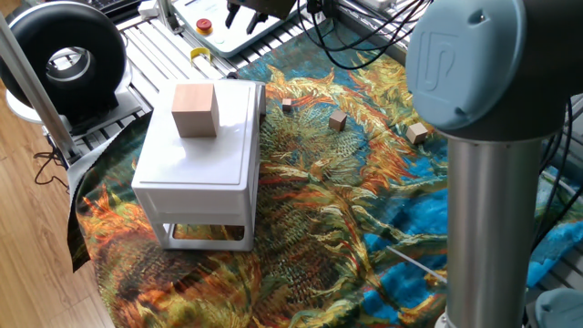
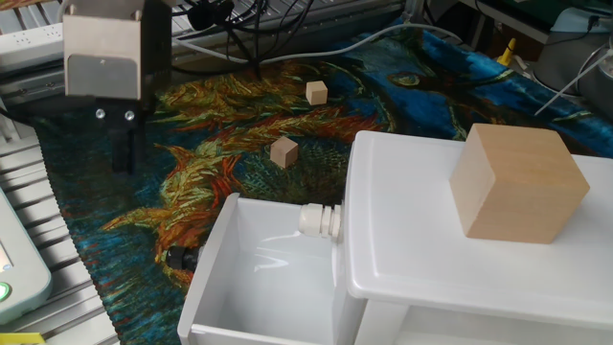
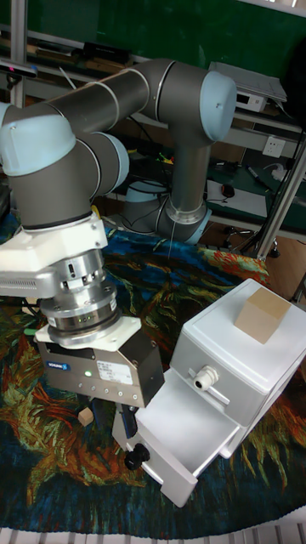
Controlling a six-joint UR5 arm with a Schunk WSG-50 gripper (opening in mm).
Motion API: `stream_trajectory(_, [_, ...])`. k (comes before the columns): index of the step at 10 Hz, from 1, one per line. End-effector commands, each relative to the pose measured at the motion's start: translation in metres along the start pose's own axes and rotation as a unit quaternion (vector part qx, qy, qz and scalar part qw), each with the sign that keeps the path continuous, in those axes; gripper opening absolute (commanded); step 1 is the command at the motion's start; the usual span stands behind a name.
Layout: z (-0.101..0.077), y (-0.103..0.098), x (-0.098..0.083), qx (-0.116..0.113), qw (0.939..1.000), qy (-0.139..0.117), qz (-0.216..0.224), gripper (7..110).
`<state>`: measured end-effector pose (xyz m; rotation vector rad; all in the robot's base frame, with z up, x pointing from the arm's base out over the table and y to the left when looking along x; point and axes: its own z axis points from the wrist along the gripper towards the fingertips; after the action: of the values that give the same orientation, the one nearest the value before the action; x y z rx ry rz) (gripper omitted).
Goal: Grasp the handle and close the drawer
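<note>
The drawer (image 2: 251, 278) stands pulled out from the white cabinet (image 2: 460, 259), which sits on the patterned cloth (image 1: 346, 210) near the tabletop's edge. A wooden cube (image 2: 517, 182) rests on the cabinet's top. The handle cannot be made out for certain; a dark knob (image 3: 136, 456) shows low at the drawer's front. The hand (image 2: 123, 153) hangs over the cloth beside the open drawer, apart from it and holding nothing; whether its fingers are parted I cannot tell. Three small blocks (image 2: 283, 151) lie on the cloth beyond.
</note>
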<state>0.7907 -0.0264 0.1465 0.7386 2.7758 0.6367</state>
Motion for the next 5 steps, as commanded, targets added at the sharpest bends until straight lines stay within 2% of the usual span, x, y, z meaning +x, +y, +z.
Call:
stream_trajectory(1, [0.006, -0.007, -0.009, 0.014, 0.9999, -0.01, -0.003, 44])
stream_trajectory(3, [0.004, -0.015, -0.009, 0.026, 0.9994, -0.009, -0.021, 44])
stream_trajectory(4, [0.0, -0.025, -0.012, 0.045, 0.9977, -0.014, -0.047, 44])
stream_trajectory(5, [0.0, -0.028, -0.013, 0.053, 0.996, -0.015, -0.07, 44])
